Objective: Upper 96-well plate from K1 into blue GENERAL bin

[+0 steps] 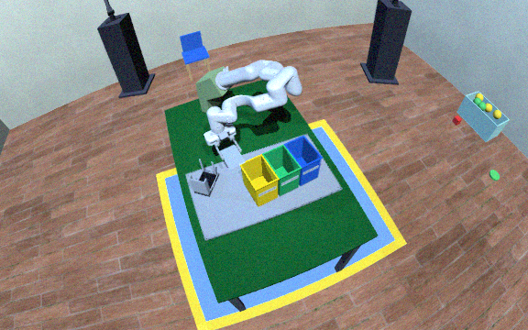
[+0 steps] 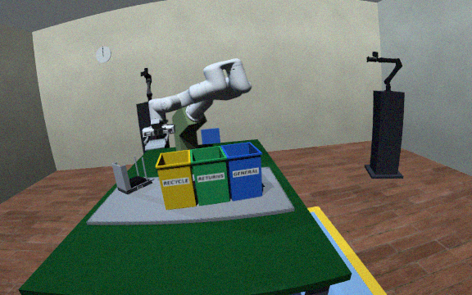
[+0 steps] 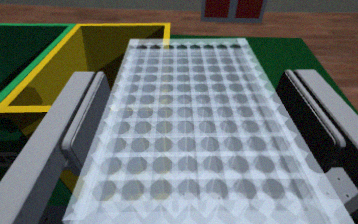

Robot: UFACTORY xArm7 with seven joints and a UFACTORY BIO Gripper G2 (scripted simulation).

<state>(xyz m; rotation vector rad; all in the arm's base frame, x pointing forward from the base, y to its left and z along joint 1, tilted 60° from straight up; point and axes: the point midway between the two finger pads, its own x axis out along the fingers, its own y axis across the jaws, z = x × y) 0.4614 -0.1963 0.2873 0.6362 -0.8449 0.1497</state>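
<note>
My gripper (image 1: pixel 234 159) (image 2: pixel 156 144) (image 3: pixel 192 75) is shut on the upper 96-well plate (image 1: pixel 230 154) (image 2: pixel 155 144) (image 3: pixel 190 127), a clear plate held by its long sides. It hangs in the air behind the grey board, clear of the rack K1 (image 1: pixel 201 184) (image 2: pixel 121 177) at the board's left. The lower plate cannot be made out in K1. The blue GENERAL bin (image 1: pixel 310 177) (image 2: pixel 245 188) stands upright at the right end of the row. The green RETURNS bin (image 1: pixel 289 184) (image 2: pixel 211 193) and yellow RECYCLE bin (image 1: pixel 267 197) (image 2: pixel 179 197) also stand upright.
K1's thin upright posts (image 2: pixel 144 168) rise near the plate's left front. In the wrist view the yellow bin lies ahead and left, partly behind the plate and left finger. The bins stand close together on the grey board (image 1: pixel 227 215) (image 2: pixel 133 213) on the green table (image 1: pixel 291 238) (image 2: pixel 179 254).
</note>
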